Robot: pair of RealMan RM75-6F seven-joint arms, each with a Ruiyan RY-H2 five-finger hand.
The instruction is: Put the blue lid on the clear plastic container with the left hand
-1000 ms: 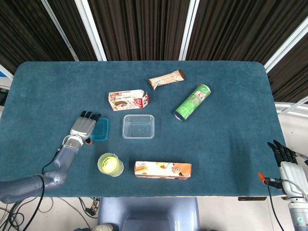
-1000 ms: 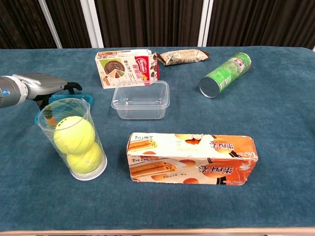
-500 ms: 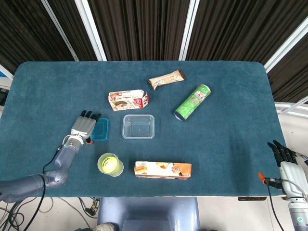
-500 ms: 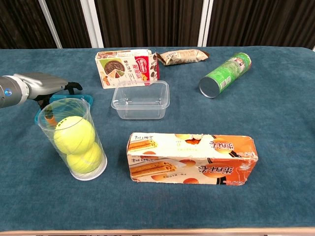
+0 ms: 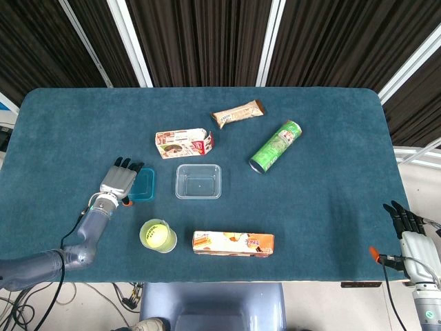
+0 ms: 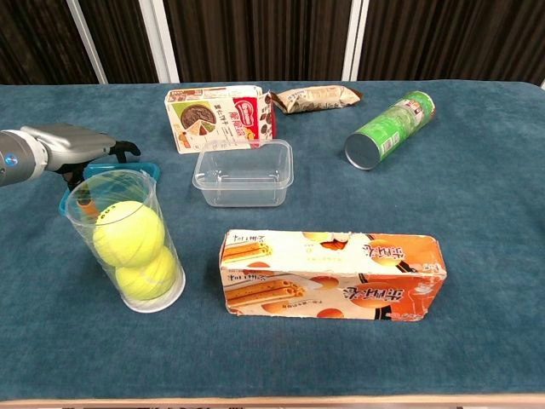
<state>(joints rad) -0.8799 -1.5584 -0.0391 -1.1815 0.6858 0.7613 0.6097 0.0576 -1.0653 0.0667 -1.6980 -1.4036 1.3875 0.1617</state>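
Left hand (image 5: pixel 120 182) laid flat, fingers stretched out and close together, over the left edge of the blue lid (image 5: pixel 144 184). Touching the lid's near-left side from above; whether any finger hooks under the rim cannot be told. In the chest view, same hand (image 6: pixel 72 145) seen side-on behind the tube, fingertips resting on the lid (image 6: pixel 128 169).

Lid lying flat on the table (image 5: pixel 331 152), just left of the clear container (image 5: pixel 198 181), a narrow strip of cloth between them. Not on the container. Container open, upright, nothing inside; in the chest view (image 6: pixel 244 173) standing near the middle.

Clear tube of tennis balls (image 5: pixel 158 236) upright, in front of the container and to its left, close to the lid's near edge. Two yellow balls stacked inside, plain in the chest view (image 6: pixel 126 240). Orange biscuit box (image 5: pixel 233 243) lying on its long side, directly in front of the container, well apart. Red and white cookie box (image 5: pixel 183 143) standing on its long narrow side, just behind the container and a little left, its end flap torn open. Brown snack bar (image 5: pixel 238 114) further behind the container, tilted. Green chip can (image 5: pixel 275 146) on its side, behind and to the right of the container, closed metal bottom turned toward the front.

Right hand (image 5: pixel 411 231) far to the right of the container, off the table's near-right corner, fingers straight and apart, holding nothing.
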